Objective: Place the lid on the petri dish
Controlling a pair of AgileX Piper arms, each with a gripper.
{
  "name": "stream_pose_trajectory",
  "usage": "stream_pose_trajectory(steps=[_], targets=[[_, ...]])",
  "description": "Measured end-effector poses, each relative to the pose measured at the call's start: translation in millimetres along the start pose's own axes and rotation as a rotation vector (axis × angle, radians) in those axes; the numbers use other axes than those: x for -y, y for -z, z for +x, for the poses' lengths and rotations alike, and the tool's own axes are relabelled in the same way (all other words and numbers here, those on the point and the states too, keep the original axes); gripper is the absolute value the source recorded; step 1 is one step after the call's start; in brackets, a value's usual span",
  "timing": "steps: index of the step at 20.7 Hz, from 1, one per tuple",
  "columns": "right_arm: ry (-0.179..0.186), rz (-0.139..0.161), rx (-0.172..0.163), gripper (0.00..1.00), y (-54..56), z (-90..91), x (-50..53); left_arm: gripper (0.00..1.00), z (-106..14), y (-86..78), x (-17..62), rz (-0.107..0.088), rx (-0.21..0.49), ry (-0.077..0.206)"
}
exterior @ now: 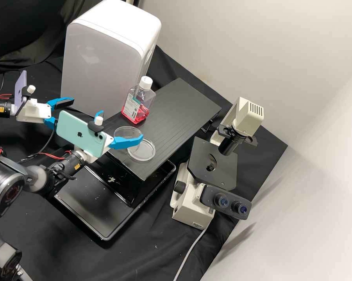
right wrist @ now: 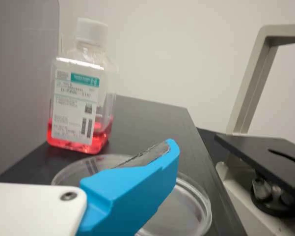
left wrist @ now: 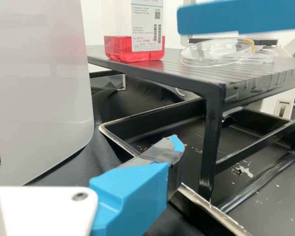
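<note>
Lid [exterior: 127,132] clamped in right gripper [exterior: 125,140], tilted, just above dish [exterior: 142,150], offset toward its 10 o'clock. Dish on black shelf [exterior: 179,111]. Step: alignment. Next: shift toward 4 o'clock, level, lower, release. Left gripper [exterior: 55,112] fingers apart, empty.

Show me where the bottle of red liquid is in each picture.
High view: bottle of red liquid on the black slatted shelf, beside the white appliance.
Left wrist view: bottle on the shelf, cap cropped.
Right wrist view: bottle upright on the shelf.
Shared landmark: the shelf.
</note>
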Motion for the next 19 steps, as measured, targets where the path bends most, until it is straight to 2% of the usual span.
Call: stream_pose_trajectory(steps=[6, 8, 13, 15, 19], targets=[[-0.008, 0.009, 0.047, 1.00, -8.3, -5.3, 3.7, 1.00, 0.0, 1.1, -0.4, -0.005, -0.012, -0.004], [-0.011, -0.001, 0.047, 1.00, -8.0, -5.7, 4.3, 1.00, 0.0, 1.1, -0.4, -0.005, -0.012, -0.004], [-0.013, -0.002, 0.041, 1.00, -7.1, -5.5, 4.9, 1.00, 0.0, 1.1, -0.4, -0.005, -0.012, -0.004], [-0.013, -0.004, 0.042, 1.00, -8.1, -5.0, 6.3, 1.00, 0.4, 1.9, 2.6, -0.007, -0.015, 0.005], [-0.002, -0.011, 0.080, 1.00, -17.6, 0.7, 10.4, 1.00, 7.6, 4.2, 7.3, -0.008, -0.016, 0.011]])
